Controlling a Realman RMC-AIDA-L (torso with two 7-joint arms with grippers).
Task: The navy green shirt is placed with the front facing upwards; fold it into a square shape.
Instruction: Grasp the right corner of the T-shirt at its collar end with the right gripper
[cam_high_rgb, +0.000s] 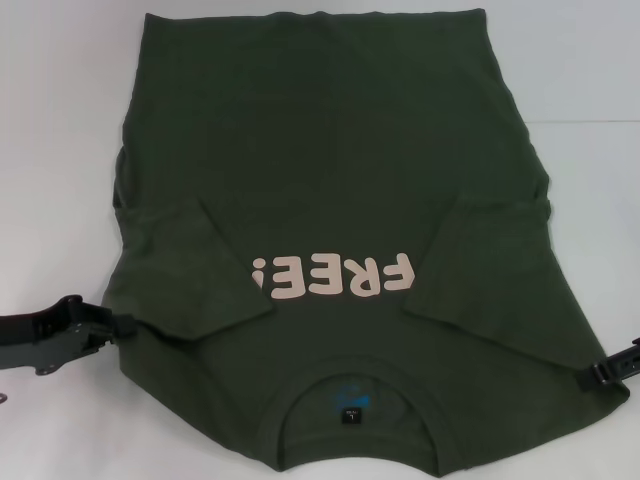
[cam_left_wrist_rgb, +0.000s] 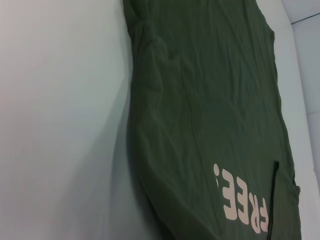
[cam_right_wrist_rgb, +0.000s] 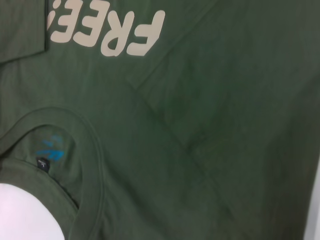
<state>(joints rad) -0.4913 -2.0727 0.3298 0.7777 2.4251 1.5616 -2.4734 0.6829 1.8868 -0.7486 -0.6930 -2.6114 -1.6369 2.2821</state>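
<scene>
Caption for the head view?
Navy green shirt front-up, both sleeves folded inward; left hand and right hand at its shoulder edges.

Shirts: one, the navy green shirt (cam_high_rgb: 330, 180), lying flat.
Sleeves: two, both folded inward over the chest.
Printed words: one, "FREE!" (cam_high_rgb: 335, 278).
Neck labels: one (cam_high_rgb: 352, 412).
Grippers: two, the left gripper (cam_high_rgb: 122, 324) and the right gripper (cam_high_rgb: 592, 375), one at each side of the shirt.
Tables: one (cam_high_rgb: 50, 120).

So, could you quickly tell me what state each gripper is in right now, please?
Left gripper: at the navy green shirt's near left edge; closed on the cloth.
Right gripper: at its near right edge; cannot be told.
</scene>
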